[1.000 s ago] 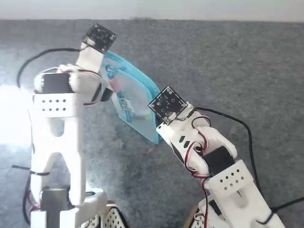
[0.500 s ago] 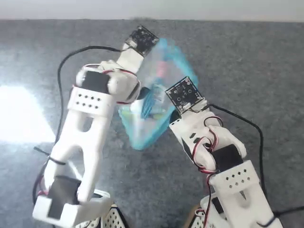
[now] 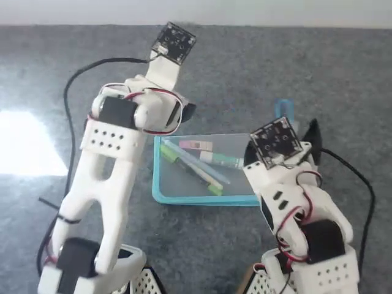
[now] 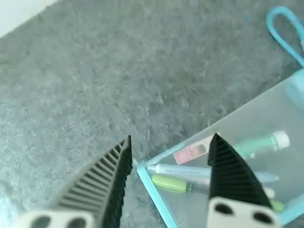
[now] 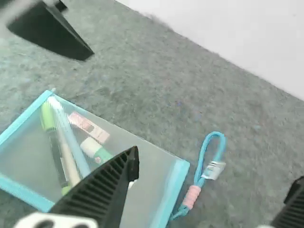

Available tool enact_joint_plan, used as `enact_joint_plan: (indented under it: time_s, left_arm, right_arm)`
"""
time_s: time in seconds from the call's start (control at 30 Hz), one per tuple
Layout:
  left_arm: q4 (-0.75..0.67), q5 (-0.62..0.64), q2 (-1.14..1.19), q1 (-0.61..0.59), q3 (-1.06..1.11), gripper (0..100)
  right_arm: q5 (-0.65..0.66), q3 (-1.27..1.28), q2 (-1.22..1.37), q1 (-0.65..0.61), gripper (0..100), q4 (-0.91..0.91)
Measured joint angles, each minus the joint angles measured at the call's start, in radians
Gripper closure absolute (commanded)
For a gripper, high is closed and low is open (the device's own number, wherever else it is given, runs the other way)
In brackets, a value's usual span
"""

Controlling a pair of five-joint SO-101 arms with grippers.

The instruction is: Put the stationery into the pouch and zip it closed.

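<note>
- The pouch [image 3: 202,199] [image 4: 266,109] [image 5: 156,175], translucent with a turquoise border, is laid flat on the grey tabletop [image 3: 343,73] between the two arms.
- Stationery is seen through its wall: a pink piece [image 3: 196,145], a green-and-white tube [image 3: 222,160], a pale blue pen [image 3: 202,164] and a green pen [image 3: 190,170].
- Any print on these pieces is too small to be read.
- A turquoise strap [image 5: 203,151] [image 4: 280,33] with a pink bead and a white tag is stretched on the tabletop from one end of the pouch.
- Whether the zip is closed cannot be told.
- The left pincer [image 4: 172,138] is released, jaws spread, near one corner of the pouch.
- The right pincer [image 5: 216,166] is released wide near the strap end, with one jaw cut off at the picture's edge.
- In the high view, that end of the pouch is partly hidden by the right arm.
</note>
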Motion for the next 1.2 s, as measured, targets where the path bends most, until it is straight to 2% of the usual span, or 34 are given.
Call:
enact_joint_plan:
  time_s: [0.13,0.23,0.37,0.53,0.77,0.97,1.2]
  left_arm:
    - [0.0,0.049,-0.095,0.0,0.072,75]
    - [-0.049,0.074,-0.226,-0.002,0.18,75]
    - [-0.141,0.089,-0.496,-0.052,0.399,75]
    - [-0.227,0.1,-0.875,-0.152,0.773,75]
    - [-0.255,0.1,-1.295,-0.23,1.183,75]
    - [-0.238,0.1,-1.519,-0.233,1.373,75]
    - [-0.249,0.1,-1.54,-0.232,1.501,75]
  right_arm:
    - [0.002,0.055,-0.046,0.077,53.5,0.015]
    - [0.002,0.101,-0.06,0.147,59.3,0.023]
    - [0.002,0.124,-0.153,0.206,77.2,0.086]
    - [0.012,0.19,-0.336,0.293,99.1,0.14]
    - [0.238,0.361,-0.523,0.459,99.1,0.216]
    - [0.258,0.474,-0.526,0.491,99.1,0.181]
    - [0.258,0.77,-0.511,0.494,99.1,0.048]
